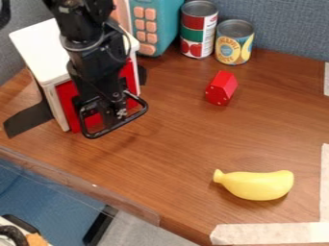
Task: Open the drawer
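Red, probably light but stiff, the drawer [66, 105] in the white box [40, 52], behind the gripper [120, 111], whose spread cannot be told, is best taken mid-front and drawn straight out

A grey-blue partition [289, 26] that rose behind a brown wood-grain table [160, 153] (fabric, from where I stood), pale tape [270, 233] that lay near its edge, grey floor [145, 234] below.

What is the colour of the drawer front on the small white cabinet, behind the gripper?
The drawer front is red; it shows best in the camera view.
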Tool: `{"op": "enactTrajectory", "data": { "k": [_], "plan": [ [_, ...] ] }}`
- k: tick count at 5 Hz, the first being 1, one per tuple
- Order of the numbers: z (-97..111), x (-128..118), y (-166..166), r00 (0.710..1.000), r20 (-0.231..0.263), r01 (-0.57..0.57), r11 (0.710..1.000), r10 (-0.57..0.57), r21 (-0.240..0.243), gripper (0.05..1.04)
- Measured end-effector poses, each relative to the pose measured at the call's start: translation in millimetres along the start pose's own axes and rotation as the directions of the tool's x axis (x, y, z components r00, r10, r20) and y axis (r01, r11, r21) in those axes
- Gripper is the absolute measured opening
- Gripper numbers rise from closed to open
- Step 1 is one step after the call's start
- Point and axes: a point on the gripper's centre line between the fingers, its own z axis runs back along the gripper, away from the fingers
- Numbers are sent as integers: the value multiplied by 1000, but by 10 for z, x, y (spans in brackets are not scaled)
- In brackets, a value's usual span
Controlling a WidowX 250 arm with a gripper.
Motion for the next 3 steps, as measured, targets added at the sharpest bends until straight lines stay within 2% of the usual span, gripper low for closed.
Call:
{"op": "enactTrajectory", "data": {
  "k": [1,3],
  "plan": [
    [-147,7,33,1000,-10,-4,1000,4,-14,999],
    [-452,36,12,999,-45,6,1000,-5,7,999]
  ]
}}
